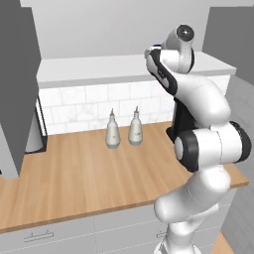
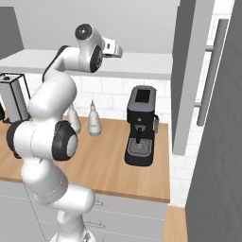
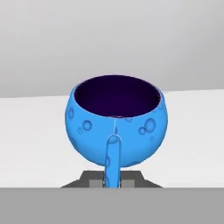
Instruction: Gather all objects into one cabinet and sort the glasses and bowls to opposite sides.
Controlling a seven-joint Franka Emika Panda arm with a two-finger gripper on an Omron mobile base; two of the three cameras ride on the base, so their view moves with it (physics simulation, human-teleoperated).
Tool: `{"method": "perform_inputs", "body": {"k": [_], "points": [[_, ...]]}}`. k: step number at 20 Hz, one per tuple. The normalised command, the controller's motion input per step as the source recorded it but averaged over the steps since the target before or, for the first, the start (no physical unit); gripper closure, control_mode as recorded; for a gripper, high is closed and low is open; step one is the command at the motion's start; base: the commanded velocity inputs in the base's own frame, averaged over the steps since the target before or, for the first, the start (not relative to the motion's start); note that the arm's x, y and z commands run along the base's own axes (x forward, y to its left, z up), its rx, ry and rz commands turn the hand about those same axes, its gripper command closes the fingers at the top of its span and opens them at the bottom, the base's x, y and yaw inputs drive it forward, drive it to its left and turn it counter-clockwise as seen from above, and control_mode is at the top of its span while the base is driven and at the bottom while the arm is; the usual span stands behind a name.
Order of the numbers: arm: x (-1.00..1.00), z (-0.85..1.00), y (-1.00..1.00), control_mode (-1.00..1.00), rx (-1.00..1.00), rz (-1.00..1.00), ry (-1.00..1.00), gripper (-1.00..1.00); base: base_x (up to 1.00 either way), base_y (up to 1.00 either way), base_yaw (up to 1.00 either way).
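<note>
A small bright blue bowl with a dark inside and a thin blue handle sits upright right in front of the hand, over the cabinet's white floor board, with the white back behind it. My gripper is shut on the bowl's handle, one finger on each side of it. In the right base view the hand is raised to the level of the wall cabinet's floor board. The black bowl, the second blue bowl and the grey-beige cup are out of view.
Two white bottles stand on the wooden counter below. A black coffee machine is to the right and a dark grey cabinet panel hangs beside it. Drawer fronts run under the counter.
</note>
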Motion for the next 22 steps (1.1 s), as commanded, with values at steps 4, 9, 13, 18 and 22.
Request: {"method": "perform_inputs", "body": {"k": [4,9,13,18,22], "points": [[-0.86,0.0,0.0,-1.0,0.0,0.0,0.0,1.0,0.0,0.0,0.0],[-0.82,0.04,0.01,-1.0,0.0,0.07,0.0,1.0,0.0,0.0,0.0],[-0.68,0.25,0.0,-1.0,0.0,0.08,0.0,1.0,0.0,0.0,0.0],[-0.82,0.16,0.04,-1.0,0.0,0.06,0.05,1.0,0.0,0.0,0.0],[-0.94,0.0,0.22,-1.0,-0.04,0.03,0.12,1.0,0.0,0.0,0.0]]}}
